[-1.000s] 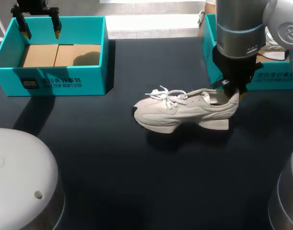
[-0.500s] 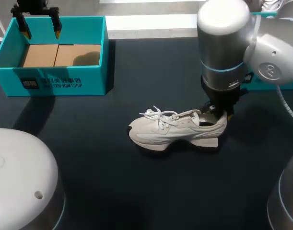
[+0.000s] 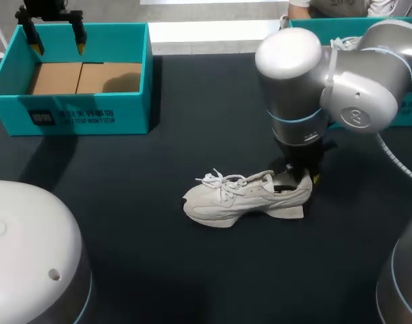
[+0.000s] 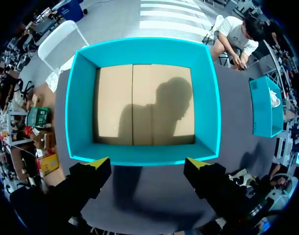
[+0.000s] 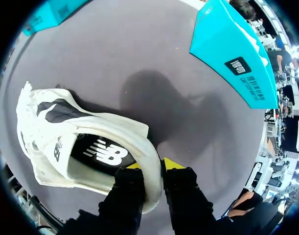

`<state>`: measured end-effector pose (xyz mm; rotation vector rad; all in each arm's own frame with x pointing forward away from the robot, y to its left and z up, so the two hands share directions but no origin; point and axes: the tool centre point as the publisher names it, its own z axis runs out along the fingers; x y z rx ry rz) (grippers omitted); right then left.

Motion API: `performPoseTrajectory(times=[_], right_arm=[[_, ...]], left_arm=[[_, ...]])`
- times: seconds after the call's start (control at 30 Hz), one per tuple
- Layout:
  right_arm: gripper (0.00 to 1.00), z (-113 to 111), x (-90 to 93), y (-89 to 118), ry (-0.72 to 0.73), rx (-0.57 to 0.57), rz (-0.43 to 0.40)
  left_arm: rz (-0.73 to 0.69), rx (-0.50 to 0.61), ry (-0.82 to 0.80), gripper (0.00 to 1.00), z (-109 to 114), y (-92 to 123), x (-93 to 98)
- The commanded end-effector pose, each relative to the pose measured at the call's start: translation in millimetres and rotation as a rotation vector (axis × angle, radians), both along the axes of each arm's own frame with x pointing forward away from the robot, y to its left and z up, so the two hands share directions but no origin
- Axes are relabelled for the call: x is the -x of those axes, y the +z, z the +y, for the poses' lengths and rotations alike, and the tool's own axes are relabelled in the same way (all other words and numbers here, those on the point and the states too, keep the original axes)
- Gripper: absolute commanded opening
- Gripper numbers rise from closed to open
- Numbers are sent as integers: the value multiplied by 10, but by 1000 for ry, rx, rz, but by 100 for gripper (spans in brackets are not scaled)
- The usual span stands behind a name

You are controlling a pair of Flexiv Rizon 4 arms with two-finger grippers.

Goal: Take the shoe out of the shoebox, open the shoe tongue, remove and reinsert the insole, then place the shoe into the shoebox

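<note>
Over last second shoe [image 3: 243, 198] shifted nearer and leftward, set on tabletop [image 3: 192, 270]; heel clamped by right pincer [image 5: 149, 169]; left pincer [image 4: 147, 166] wide, empty, above shoebox [image 3: 84, 118]; tongue opening judged next

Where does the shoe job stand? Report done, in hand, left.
Done: the white sneaker stands on the table, out of the box. In hand: the right gripper is shut on its heel; the left gripper hangs open over the empty teal shoebox. Left: opening the tongue, pulling and refitting the black insole, which lies inside, then boxing the shoe.
</note>
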<state>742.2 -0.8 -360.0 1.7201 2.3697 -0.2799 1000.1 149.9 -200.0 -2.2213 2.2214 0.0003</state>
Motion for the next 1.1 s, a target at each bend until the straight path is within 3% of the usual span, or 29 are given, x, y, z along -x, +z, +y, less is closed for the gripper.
performPoseTrajectory(times=[0.03, 0.23, 0.47, 0.53, 1.07, 1.1], right_arm=[[100, 20, -82, 41, -4, -7, 24], [100, -21, -40, 343, 48, -93, 53], [100, -19, 18, 743, 369, -263, 78], [100, -23, 56, 873, 584, -390, 219], [100, -23, 56, 873, 584, -390, 219], [100, -71, 50, 858, 655, -510, 177]], left_arm=[[0, 0, 0, 100, 1, 0, 1], [0, 0, 0, 100, 1, 0, 1], [0, 0, 0, 100, 1, 0, 1], [0, 0, 0, 100, 1, 0, 1], [0, 0, 0, 100, 1, 0, 1], [0, 0, 0, 100, 1, 0, 1]])
